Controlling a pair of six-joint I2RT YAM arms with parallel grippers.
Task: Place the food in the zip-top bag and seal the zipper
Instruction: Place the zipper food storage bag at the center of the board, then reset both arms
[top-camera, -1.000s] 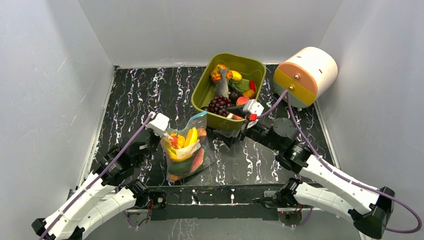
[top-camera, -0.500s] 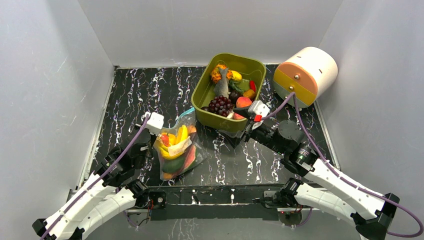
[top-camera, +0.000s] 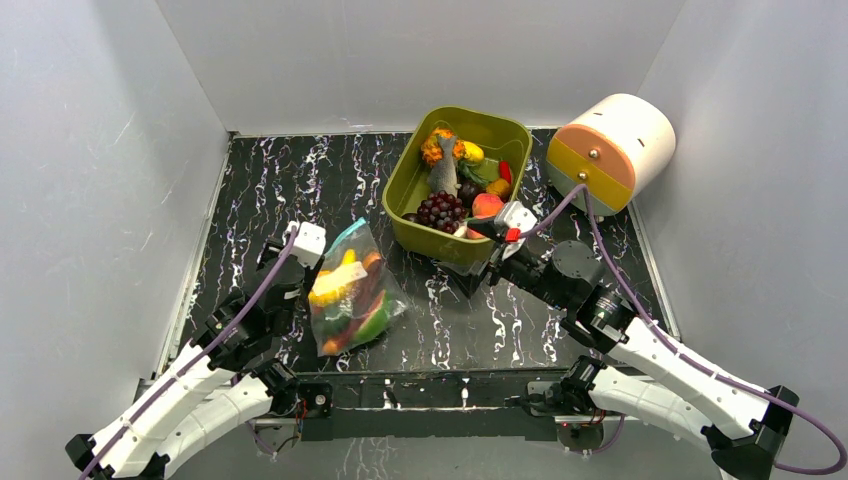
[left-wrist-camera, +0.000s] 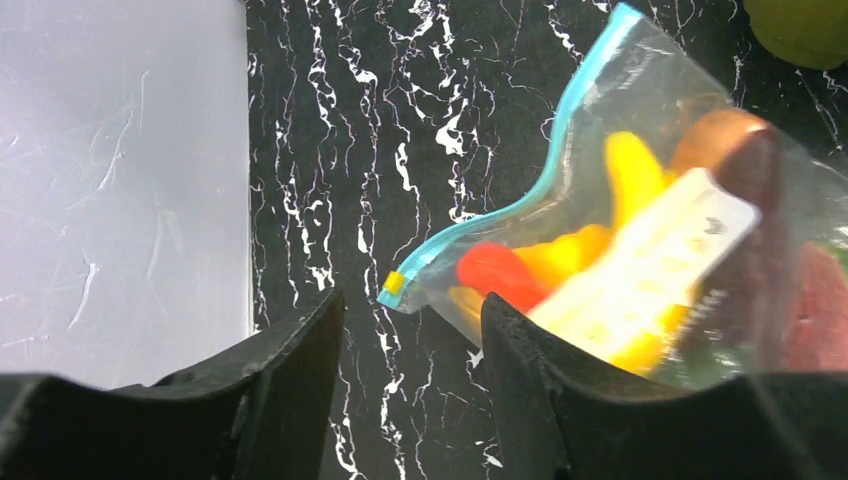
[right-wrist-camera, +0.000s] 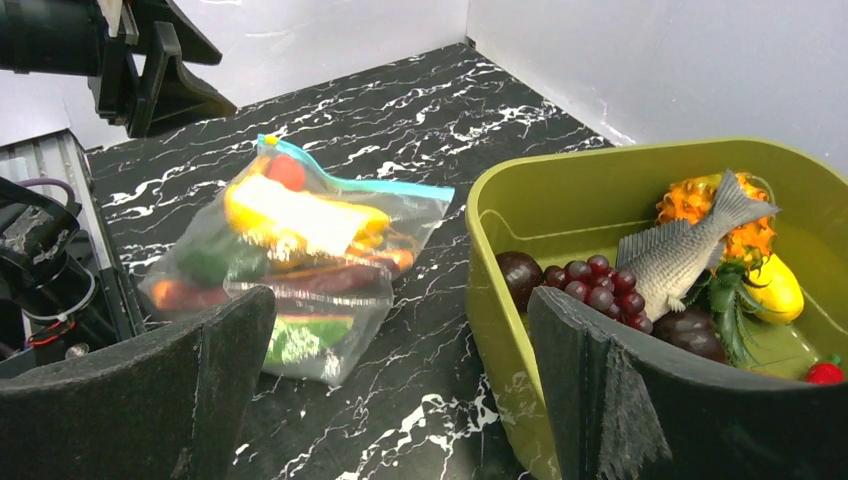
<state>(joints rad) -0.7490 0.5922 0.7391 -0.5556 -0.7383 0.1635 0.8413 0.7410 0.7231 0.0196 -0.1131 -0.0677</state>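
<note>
The zip-top bag (top-camera: 345, 295) lies on the black marble table, filled with food: a yellow piece (left-wrist-camera: 630, 170), a red piece (left-wrist-camera: 495, 272) and green and orange ones. Its teal zipper (left-wrist-camera: 520, 200) runs along the bag's far edge and ends in a small yellow tab (left-wrist-camera: 396, 283). My left gripper (left-wrist-camera: 412, 312) is open, and the bag's corner lies just beyond its fingertips without touching them. My right gripper (right-wrist-camera: 400, 310) is open and holds nothing. It hovers at the front edge of the olive tub.
The olive-green tub (top-camera: 405, 185) at the back holds more toy food: dark grapes (top-camera: 438, 208), a grey fish (right-wrist-camera: 680, 255) and orange pieces. A pink-and-white cylinder (top-camera: 610, 150) stands at the back right. Grey walls close in the table on the left, back and right.
My left gripper has opened and let go of the bag's corner. The bag has sunk from standing to lying and shifted slightly left. The right arm has barely moved.
</note>
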